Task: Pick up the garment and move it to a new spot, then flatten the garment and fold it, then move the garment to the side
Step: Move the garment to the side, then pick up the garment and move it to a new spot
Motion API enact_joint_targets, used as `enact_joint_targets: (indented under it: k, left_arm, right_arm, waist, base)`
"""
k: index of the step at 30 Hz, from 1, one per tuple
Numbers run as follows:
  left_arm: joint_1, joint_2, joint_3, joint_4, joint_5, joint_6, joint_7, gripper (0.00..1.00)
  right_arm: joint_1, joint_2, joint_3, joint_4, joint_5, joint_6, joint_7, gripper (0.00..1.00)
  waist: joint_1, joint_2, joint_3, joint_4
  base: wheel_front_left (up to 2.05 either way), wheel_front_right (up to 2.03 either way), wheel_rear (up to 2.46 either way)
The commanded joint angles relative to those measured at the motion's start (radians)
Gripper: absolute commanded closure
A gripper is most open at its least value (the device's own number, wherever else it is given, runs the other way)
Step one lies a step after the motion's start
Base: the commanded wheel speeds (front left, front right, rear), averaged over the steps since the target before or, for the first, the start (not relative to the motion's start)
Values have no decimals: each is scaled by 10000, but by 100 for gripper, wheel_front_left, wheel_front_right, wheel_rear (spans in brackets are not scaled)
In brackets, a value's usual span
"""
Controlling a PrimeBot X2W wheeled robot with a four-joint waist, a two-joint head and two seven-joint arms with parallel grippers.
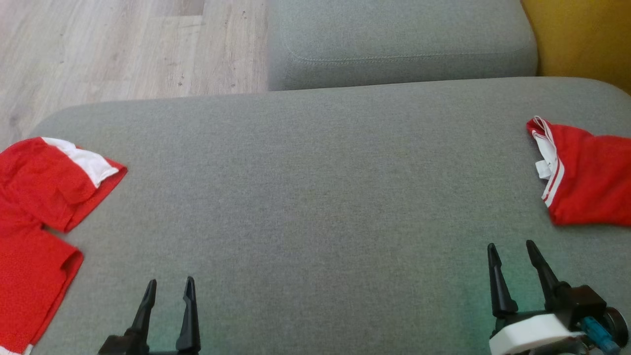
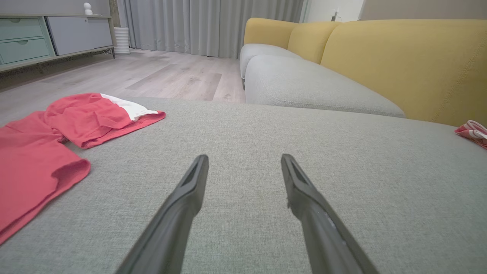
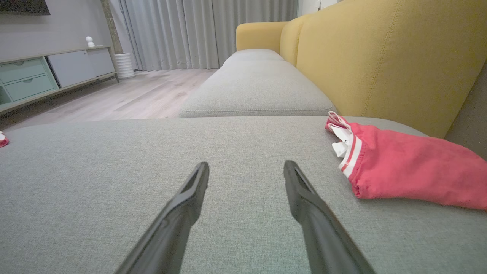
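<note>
Currently: loose red garment [image 1: 39, 197] lies at the left edge of the wide grey seat [image 1: 315, 197], part of it running past the left border of the head view. Cloth is rumpled, not flat. One flap is turned back and shows a white panel; a rounded fold sits at its near side. Left wrist view gives the same: garment [image 2: 38, 152] spread low on the seat, to the left of the fingers and apart from them.

Left gripper [image 1: 170, 281]: low in the head view, near the front of the seat, to the right of the loose garment and not touching it. Fingers stand apart, nothing between them.

Right gripper [image 1: 510, 244]: lower right of the head view, fingers likewise spread wide with bare grey fabric showing between them. Nothing held.

Second red garment [image 1: 586, 177]: at the right edge of the same seat, well apart from the first. It lies as a compact bundle, with a white-striped band and a scrap of white at its left end. It lies beyond the right gripper and to its right, clear of the fingertips in the right wrist view [image 3: 411, 171].

Surroundings: a narrower grey cushion [image 1: 394, 44] adjoins the far side of the seat. Yellow backrest [image 1: 581, 34] at upper right. Pale wooden floor [image 1: 98, 49] at upper left. Grey curtains [image 2: 209, 23] and a low sideboard [image 2: 38, 38] stand at the far side of the room.
</note>
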Motion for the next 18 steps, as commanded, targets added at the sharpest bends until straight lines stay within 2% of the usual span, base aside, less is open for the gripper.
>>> enact_joint_targets:
  k: [1,12,18]
  left_arm:
    - [-247,-5,359,-263,69,-14,-95,0]
    - [-299,-5,387,-270,77,-38,-95,0]
    - [-330,-5,337,-314,68,-25,-95,0]
  right_arm:
    - [-227,-61,291,-273,99,-9,-110,0]
    - [-199,-61,358,-239,137,-9,-110,0]
    - [-134,-61,347,-197,115,-9,-110,0]
  waist:
    - [1,0,1,3]
    - [1,0,-30,112]
    - [1,0,-58,428]
  base:
    - [0,0,0]
    - [0,0,0]
    - [0,0,0]
